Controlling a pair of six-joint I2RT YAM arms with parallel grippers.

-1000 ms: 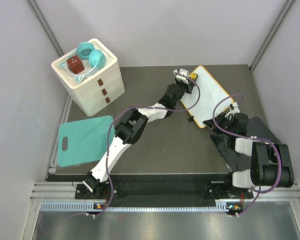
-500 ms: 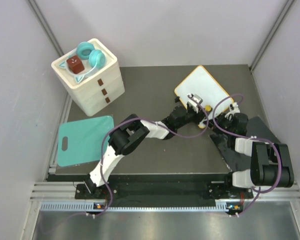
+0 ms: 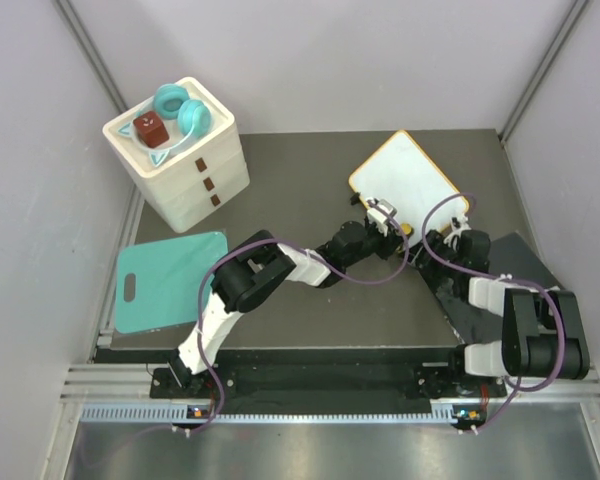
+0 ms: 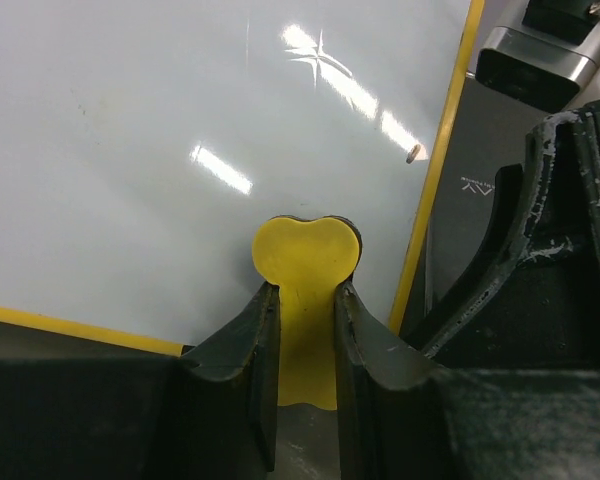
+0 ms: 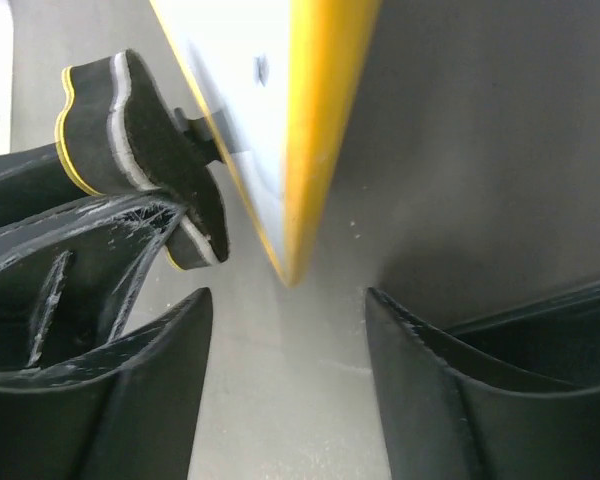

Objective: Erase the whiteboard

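At the table's far right lies the one whiteboard (image 3: 405, 175). From above, its near corner is hidden beneath the left gripper (image 4: 305, 300), and both wrist views cut the board off. That gripper is clamped on a single yellow heart-shaped eraser (image 4: 307, 255) pressed to the board. The right gripper (image 5: 285, 310) is spread wide and holds nothing, with the frame's corner showing between its fingers. One small dark speck (image 4: 412, 153) sits by the frame.

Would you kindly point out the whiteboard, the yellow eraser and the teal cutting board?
whiteboard (image 3: 410, 180): top external view, bare white face.
yellow eraser (image 4: 305, 255): left wrist view, heart-shaped top.
teal cutting board (image 3: 175, 280): top external view, middle of its face.
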